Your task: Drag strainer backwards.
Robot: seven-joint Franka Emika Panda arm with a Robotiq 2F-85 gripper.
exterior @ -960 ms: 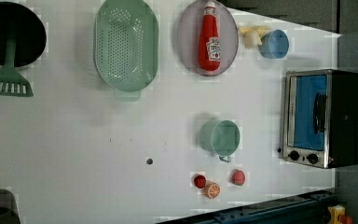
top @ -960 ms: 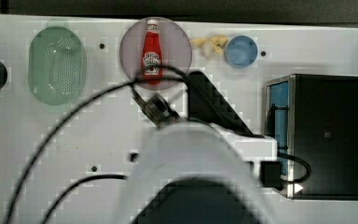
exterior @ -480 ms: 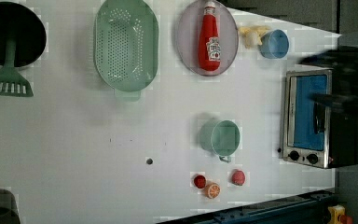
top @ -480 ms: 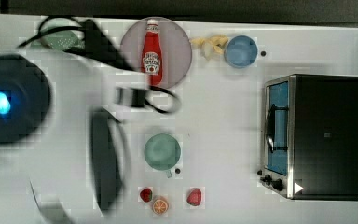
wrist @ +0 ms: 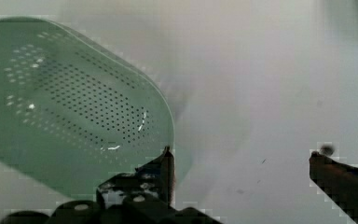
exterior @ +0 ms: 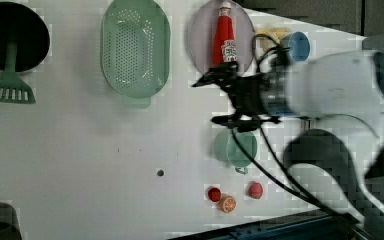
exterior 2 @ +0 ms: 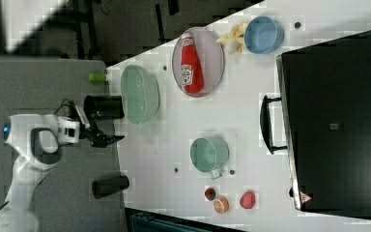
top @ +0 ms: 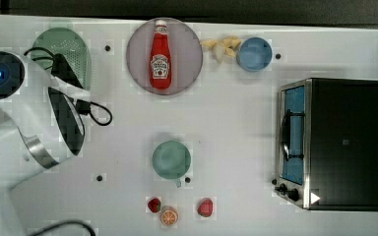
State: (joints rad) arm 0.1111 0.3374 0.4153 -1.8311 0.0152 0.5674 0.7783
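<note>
While the arm crowds the top view's left, the strainer lies near the far left corner of the white table, partly hidden by the robot's body, with the plate carrying the ketchup bottle just to its right. From the left view the strainer is fully exposed: a pale green oval basin dotted with small holes, a short tab at its near rim, resting flat beside the plate. The gripper there hangs over the table with its fingers spread wide and nothing between them, apparently well apart from the strainer. From the right view the gripper sits by the table's left edge, near the strainer, which looks like a shallow, thin-walled tub. Seen from the wrist, the strainer lies beside one dark finger, the other finger far off across bare table. The risk, as I judge it, is that the light plastic could tip or skid sideways if a finger catches only the rim's lip, or a finger could land outside the wall and merely push it toward the plate. Coming down too low could also jam a fingertip against the tabletop.
</note>
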